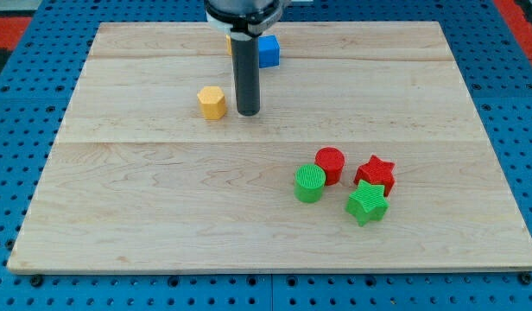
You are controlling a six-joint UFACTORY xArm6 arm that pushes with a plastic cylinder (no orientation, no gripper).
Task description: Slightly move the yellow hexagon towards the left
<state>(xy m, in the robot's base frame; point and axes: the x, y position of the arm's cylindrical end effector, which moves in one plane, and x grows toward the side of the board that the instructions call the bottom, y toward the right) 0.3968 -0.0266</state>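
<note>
My rod stands upright from the view's top, my tip, a bare tool grasping nothing, resting on the bench just right of the yellow hexagon, a squat upright prism left of centre.

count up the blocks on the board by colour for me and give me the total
Yellow: 2, the yellow hexagon, just left of my tip in the view, and a yellow block beside the blue one.
Blue: 1, the blue block.
Red: 2, the red cylinder and red star.
Green: 2, the green cylinder and green star.
Total: 7; anything hidden behind the rod is uncounted.
</note>
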